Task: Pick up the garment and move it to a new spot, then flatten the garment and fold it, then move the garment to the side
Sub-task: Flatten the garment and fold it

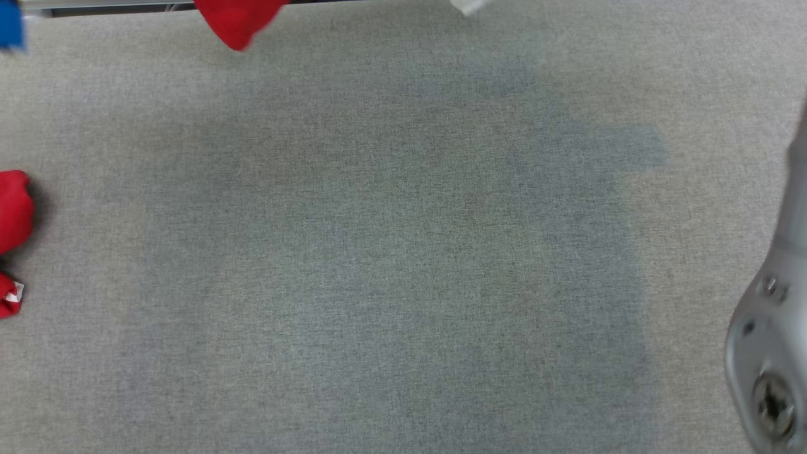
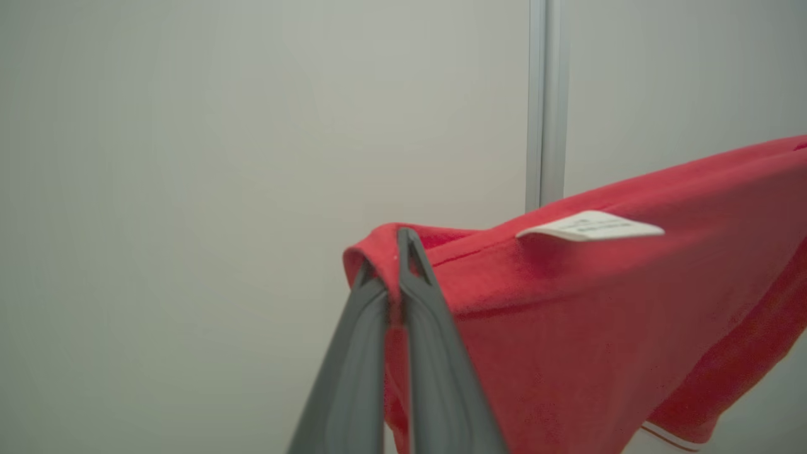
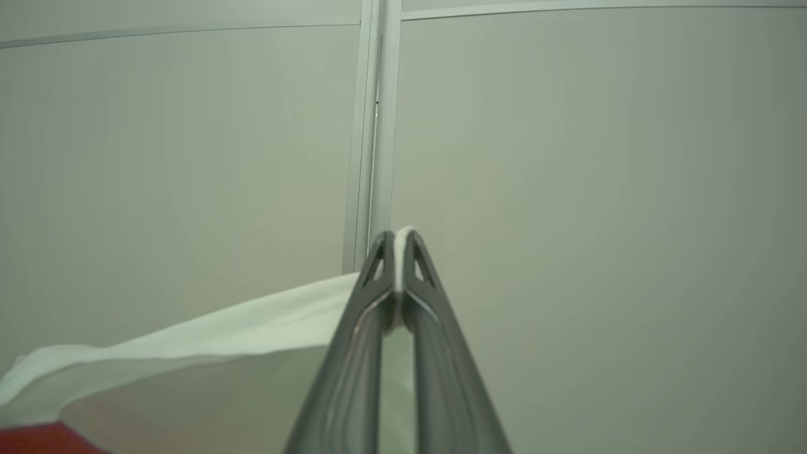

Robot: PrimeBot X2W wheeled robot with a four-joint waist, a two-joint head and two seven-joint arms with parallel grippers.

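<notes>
Left hand [image 2: 388,258] clenched on red garment [image 2: 599,302] edge, lower middle of frame. Right hand [image 3: 396,243] clenched on white cloth [image 3: 239,328]. Soft, light, limp, so grip seams and corners.

Head: straight down on grey surface [image 1: 378,252].
Left wrist: level, close behind red garment [image 2: 599,302], facing wall [image 2: 189,189].
Right wrist: tilted well upward, same wall.
Shared: metal post [image 2: 545,94].

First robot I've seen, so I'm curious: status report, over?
Left claw shut on red garment, aloft. Right claw shut on white fabric. Blue object at far-left corner of grey table.
</notes>
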